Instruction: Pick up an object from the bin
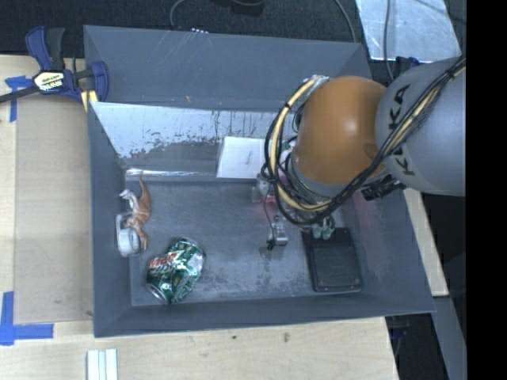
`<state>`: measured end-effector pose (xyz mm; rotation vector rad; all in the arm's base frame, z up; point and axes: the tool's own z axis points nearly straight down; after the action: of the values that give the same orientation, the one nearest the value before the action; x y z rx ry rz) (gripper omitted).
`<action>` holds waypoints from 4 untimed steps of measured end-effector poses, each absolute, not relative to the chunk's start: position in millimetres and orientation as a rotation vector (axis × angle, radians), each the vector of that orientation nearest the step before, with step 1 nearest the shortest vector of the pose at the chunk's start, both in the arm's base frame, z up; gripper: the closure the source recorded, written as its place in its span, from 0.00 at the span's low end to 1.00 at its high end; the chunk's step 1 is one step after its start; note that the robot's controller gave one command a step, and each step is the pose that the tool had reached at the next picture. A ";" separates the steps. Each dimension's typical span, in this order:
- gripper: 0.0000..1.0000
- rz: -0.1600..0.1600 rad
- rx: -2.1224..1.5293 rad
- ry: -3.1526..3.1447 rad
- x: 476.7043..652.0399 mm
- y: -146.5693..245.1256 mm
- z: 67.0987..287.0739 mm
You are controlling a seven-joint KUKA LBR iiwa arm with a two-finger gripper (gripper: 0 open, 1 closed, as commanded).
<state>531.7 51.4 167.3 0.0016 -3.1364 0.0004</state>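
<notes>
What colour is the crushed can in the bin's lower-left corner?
The can is green with red and white markings, best seen in the camera view.

A flat black rectangular slab (pixel 334 266) lies flat in the bin's (pixel 238 70) lower-right corner.

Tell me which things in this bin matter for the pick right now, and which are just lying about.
In play: gripper, over the bin floor; black pad, nearest to it.
Lying about: crushed green can; brown and white bundle at the left; white card by the back wall.
</notes>
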 end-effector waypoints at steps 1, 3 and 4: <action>0.00 -0.001 0.000 -3.145 533.6 51.3 171.3; 0.00 -0.001 0.252 -3.135 548.3 154.5 120.7; 0.00 0.000 0.556 -3.095 533.4 174.1 131.3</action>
<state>533.4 174.1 131.3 0.5563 -3.0950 0.0003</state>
